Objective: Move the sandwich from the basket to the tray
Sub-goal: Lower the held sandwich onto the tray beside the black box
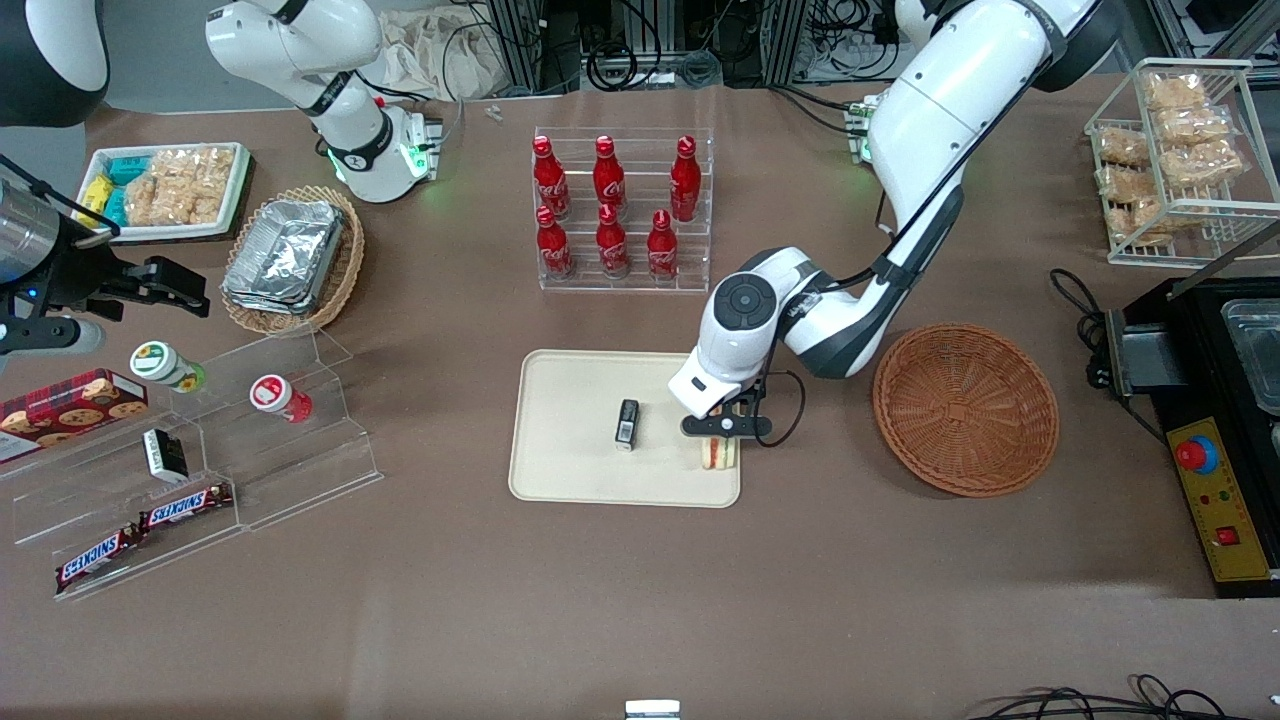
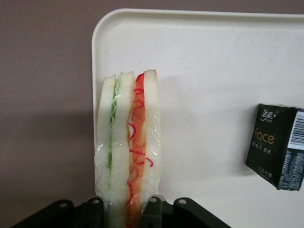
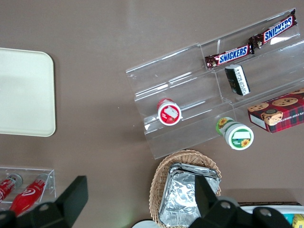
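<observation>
The brown table [image 1: 640, 600] carries everything, and the cream tray [image 1: 570, 440] near its middle serves as the landmark. Just beside the tray, toward the working arm's end of the table, sits the round reddish-brown basket [image 1: 965, 408], with nothing in it. Farther from the front camera than the tray stands a clear rack of red bottles [image 1: 620, 205]. Toward the parked arm's end, a lighter wicker basket with foil trays [image 1: 292, 258] sits well apart from the tray.

Over the tray's edge nearest the basket hangs the gripper [image 1: 722, 432], its fingers [image 2: 151, 209] clamped on either side of the sandwich [image 1: 717, 453]. The sandwich stands upright on its edge on the tray, close to the rim at that corner, the filling stripes showing between pale bread slices [image 2: 128, 147]. A small black packet [image 1: 627, 424] lies on the tray near its middle, apart from the sandwich.
</observation>
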